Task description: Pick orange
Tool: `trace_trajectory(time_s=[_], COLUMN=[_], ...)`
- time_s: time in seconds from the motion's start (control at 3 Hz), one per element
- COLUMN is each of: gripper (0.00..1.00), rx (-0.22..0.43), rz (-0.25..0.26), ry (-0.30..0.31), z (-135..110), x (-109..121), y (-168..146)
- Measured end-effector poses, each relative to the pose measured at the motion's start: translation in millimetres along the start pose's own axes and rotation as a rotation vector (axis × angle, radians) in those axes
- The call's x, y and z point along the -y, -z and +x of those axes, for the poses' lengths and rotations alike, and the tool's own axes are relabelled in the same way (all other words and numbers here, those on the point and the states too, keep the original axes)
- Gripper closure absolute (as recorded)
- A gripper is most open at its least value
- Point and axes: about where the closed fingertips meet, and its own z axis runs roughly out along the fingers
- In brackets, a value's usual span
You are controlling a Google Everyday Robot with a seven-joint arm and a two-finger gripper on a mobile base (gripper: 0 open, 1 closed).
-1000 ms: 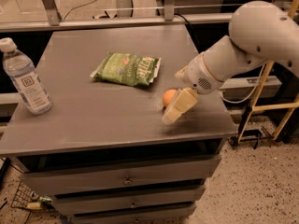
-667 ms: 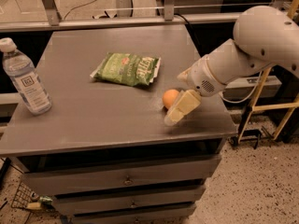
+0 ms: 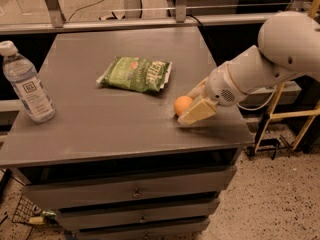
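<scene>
Cream fingers (image 3: 197, 112) of the white arm's gripper (image 3: 192, 104) spread apart, unclenched, low at tabletop's right near side. One small round orange (image 3: 182, 105) rests on the grey tabletop (image 3: 110, 119), against the nearer finger's tip. One green crinkled chip bag (image 3: 136, 74) just beyond, farther left. One clear plastic water bottle (image 3: 26, 84) upright at left edge.

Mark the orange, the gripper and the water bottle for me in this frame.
orange (image 3: 182, 105), camera view, centre of the fruit's skin.
gripper (image 3: 195, 110), camera view, its pale end, just right of the orange.
water bottle (image 3: 31, 90), camera view, its label.
</scene>
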Motion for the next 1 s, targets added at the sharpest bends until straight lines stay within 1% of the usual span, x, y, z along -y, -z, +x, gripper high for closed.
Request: trace_trajectory(time_s=[0.33,0.67,1.0], gripper=[0.61,0.84,1.0], rx=[0.031,0.109,0.231], rz=[-0.01,-0.007,0.066], ry=[0.003,0.035,0.128], z=[-3,-19,-46], x=[-3,-6,-3], y=[0,8,34])
